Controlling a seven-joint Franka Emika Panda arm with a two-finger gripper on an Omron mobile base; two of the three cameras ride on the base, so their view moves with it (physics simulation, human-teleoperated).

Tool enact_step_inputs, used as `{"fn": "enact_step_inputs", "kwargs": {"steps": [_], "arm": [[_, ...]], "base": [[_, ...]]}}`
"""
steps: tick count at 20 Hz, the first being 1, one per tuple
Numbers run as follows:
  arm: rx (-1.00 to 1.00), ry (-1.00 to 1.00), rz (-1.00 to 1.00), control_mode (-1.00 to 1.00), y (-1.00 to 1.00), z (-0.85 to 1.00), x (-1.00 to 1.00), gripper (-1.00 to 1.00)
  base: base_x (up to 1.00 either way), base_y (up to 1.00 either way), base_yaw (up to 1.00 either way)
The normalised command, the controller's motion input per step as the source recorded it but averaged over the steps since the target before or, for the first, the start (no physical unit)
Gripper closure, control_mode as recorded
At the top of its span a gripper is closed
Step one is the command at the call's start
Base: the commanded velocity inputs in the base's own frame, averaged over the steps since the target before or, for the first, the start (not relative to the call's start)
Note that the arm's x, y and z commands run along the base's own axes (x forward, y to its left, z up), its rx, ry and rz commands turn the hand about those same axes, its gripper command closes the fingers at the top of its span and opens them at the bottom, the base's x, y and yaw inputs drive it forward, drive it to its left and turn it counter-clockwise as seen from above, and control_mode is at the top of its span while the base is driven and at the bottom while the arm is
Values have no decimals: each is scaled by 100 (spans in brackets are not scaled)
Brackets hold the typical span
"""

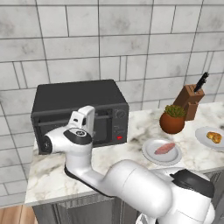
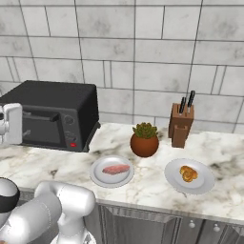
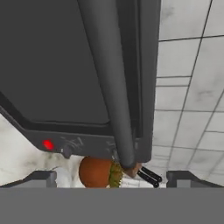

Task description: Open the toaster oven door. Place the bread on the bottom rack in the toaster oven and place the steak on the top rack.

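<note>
Jaws [image 3: 112,177] spread wide, tips at either side of the hand view with the toaster oven door's bar handle [image 3: 107,83] running between them, not yet touched; hand [image 1: 83,120] raised right before the toaster oven door [image 1: 72,127], shut. Toaster oven [image 2: 52,114] at the counter's [image 2: 143,176] left end against the tiled wall, red button [image 2: 72,144] low on its control panel. Further right, steak [image 2: 116,169] on 1 plate [image 2: 112,181], bread [image 2: 188,173] on a 2nd plate [image 2: 200,186], well apart from the oven, with potted plant [image 2: 144,139] and knife block [image 2: 181,125] behind.
</note>
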Motion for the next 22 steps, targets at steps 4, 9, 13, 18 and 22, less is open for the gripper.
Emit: {"fn": "enact_step_inputs", "kwargs": {"steps": [4, 9, 13, 18, 22], "arm": [[4, -13, 7, -100, 0, -22, 53, -100], [0, -7, 6, -100, 1, -8, 36, -100], [-1, 3, 8, -100, 13, -35, 17, 100], [-9, 16, 12, -100, 24, -35, -5, 100], [-35, 48, 16, -100, 5, -15, -87, 100]], "base": [[0, 0, 0], [0, 0, 0], [0, 0, 0], [0, 0, 0], [0, 0, 0]]}}
